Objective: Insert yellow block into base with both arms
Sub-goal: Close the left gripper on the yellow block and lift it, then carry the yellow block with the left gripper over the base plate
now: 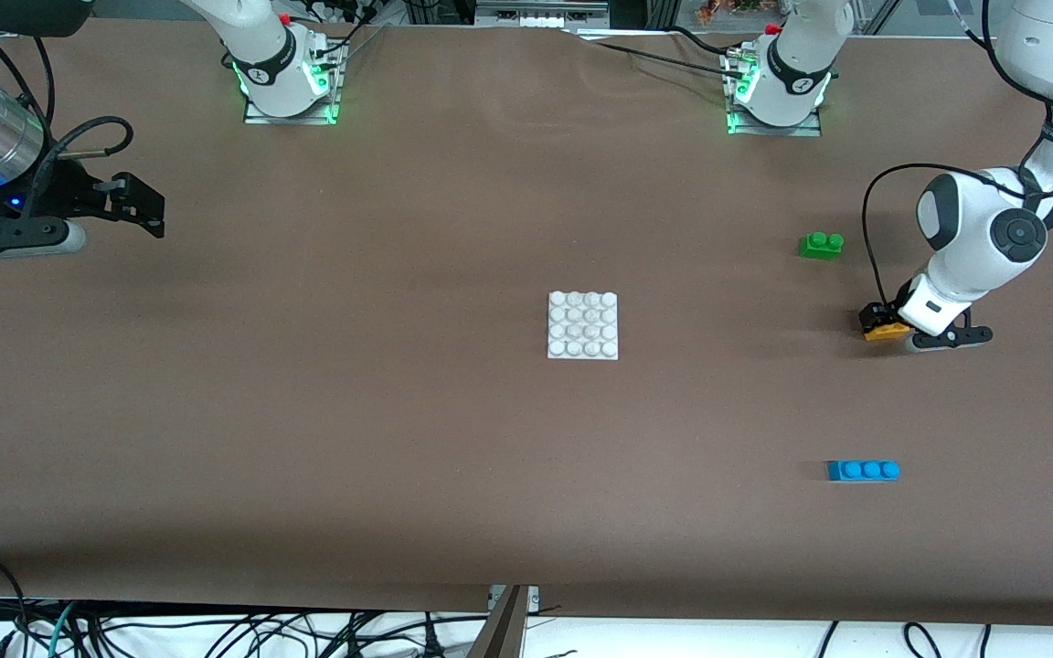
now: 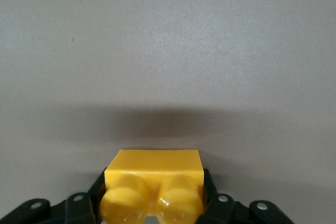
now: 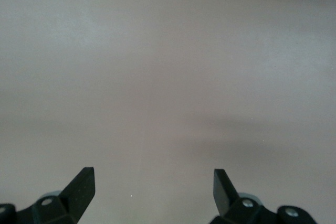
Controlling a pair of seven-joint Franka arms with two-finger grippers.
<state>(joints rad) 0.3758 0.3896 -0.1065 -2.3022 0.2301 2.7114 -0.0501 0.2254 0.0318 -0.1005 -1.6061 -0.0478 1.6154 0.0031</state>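
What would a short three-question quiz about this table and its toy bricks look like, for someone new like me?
1. True or false: the left hand is shut on the yellow block.
2. Which brick lies nearest the front camera: A the green brick, B the blue brick, C the yellow block?
3. Fill in: the right hand waits open over the brown table, holding ____.

Key
1. True: its fingers sit against both sides of the block.
2. B.
3. Nothing. The white base at mid-table has no brick on it yet.
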